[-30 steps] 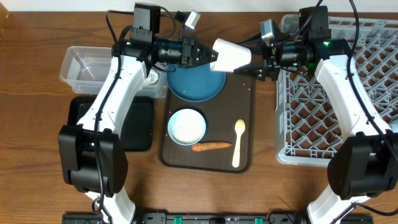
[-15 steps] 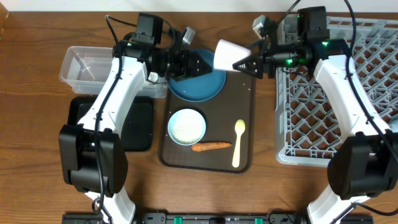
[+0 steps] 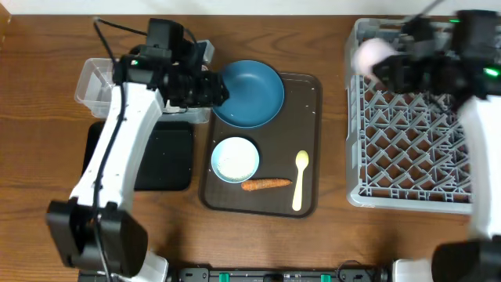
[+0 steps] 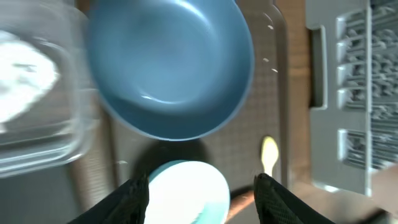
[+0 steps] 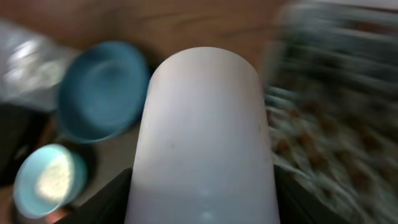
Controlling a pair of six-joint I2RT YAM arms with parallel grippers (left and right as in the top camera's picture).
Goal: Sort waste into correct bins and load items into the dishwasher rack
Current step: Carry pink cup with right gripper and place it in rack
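Observation:
The pink cup point(image 5: 202, 124) lies between my right gripper's point(image 5: 202, 199) fingers, which are shut on it. In the overhead view that blurred right gripper point(image 3: 391, 66) holds the cup point(image 3: 368, 53) over the far left corner of the grey dishwasher rack point(image 3: 415, 157). My left gripper point(image 3: 223, 92) stands open and holds nothing, at the left rim of the large dark blue bowl point(image 3: 250, 94). Its fingers point(image 4: 134, 199) frame the small light blue bowl point(image 4: 186, 193) holding rice. A carrot piece point(image 3: 266, 185) and the pale yellow spoon point(image 3: 300, 178) lie on the brown tray point(image 3: 309, 102).
The clear tub point(image 3: 102, 86) sits at the far left with white tissue point(image 4: 25, 74) inside. In front of it lies the black tray point(image 3: 168, 160). The small bowl point(image 3: 235, 159) stands mid-tray, just in front of the dark blue bowl.
My left gripper opened, let go of the pink cup and drew back left. The right arm swung the cup to the right, from above the brown tray to over the rack.

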